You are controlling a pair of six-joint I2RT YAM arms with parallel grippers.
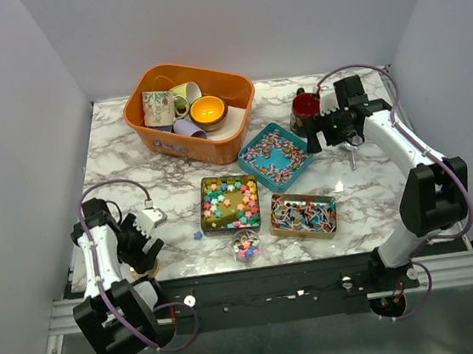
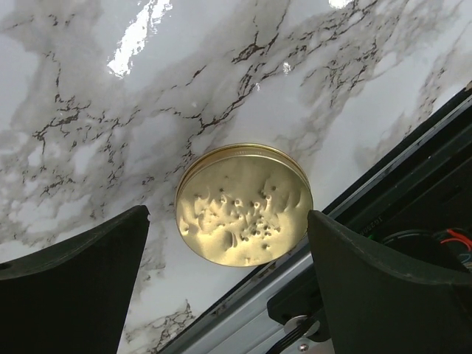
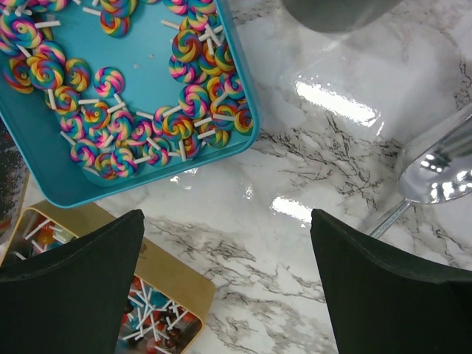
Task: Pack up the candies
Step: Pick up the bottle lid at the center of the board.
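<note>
Three trays: candies (image 1: 275, 157) lay sorted in a teal tray (image 3: 144, 55), a dark tray (image 1: 203, 206) and a gold tray (image 1: 303, 233), mid-table.
Small round tub (image 1: 245, 246): held more candies, just in front of the dark tray.
Left gripper (image 2: 227, 221): fingers spread, empty, over a gold disc (image 2: 243, 203) at the near edge.
Right gripper (image 3: 225, 221): fingers spread, empty, above the marble table (image 3: 310, 184) beside the teal tray.
Spoon (image 3: 435, 173): lay near that gripper.

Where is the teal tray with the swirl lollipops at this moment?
In the top view, the teal tray sits right of centre, between the orange basket at its left and the open right gripper at its right.
</note>
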